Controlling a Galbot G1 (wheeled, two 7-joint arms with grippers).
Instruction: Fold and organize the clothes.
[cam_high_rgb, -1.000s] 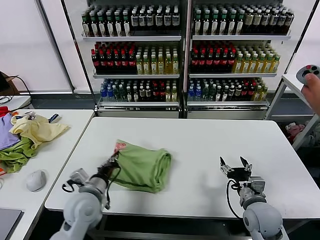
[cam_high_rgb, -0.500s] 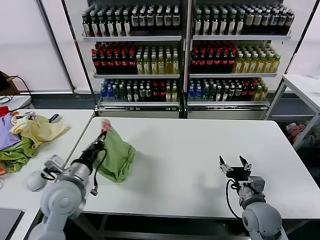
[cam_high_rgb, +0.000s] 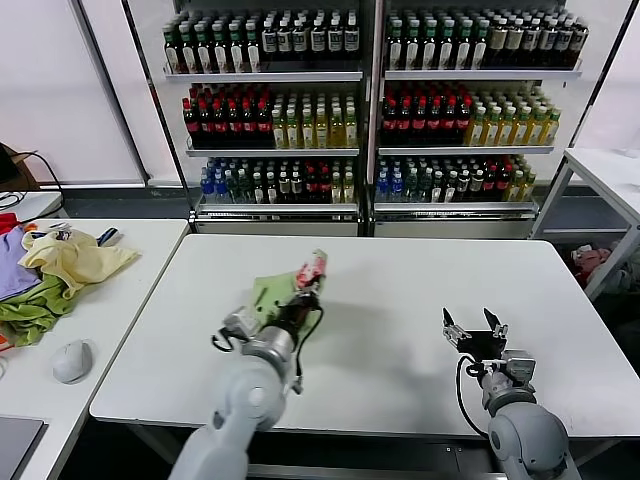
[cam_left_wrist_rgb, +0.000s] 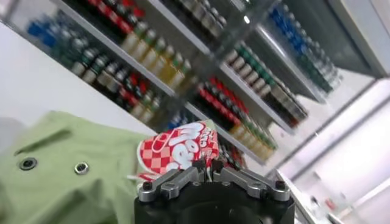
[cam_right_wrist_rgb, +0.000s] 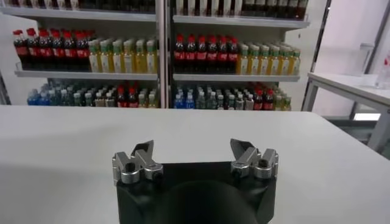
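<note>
Light green T-shirt (cam_high_rgb: 272, 292) bunched and lifted above the white table (cam_high_rgb: 400, 300), red-and-white print uppermost, pinched in the closed left gripper (cam_high_rgb: 303, 297) near table centre, right gripper (cam_high_rgb: 476, 335) spread wide and empty, low over the table's right front, well apart

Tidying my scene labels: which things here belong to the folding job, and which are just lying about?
In the job:
light green T-shirt, pinched by the left gripper
right gripper, open, waiting

Lying about:
garment pile on the side table
mouse
bottle shelves
</note>
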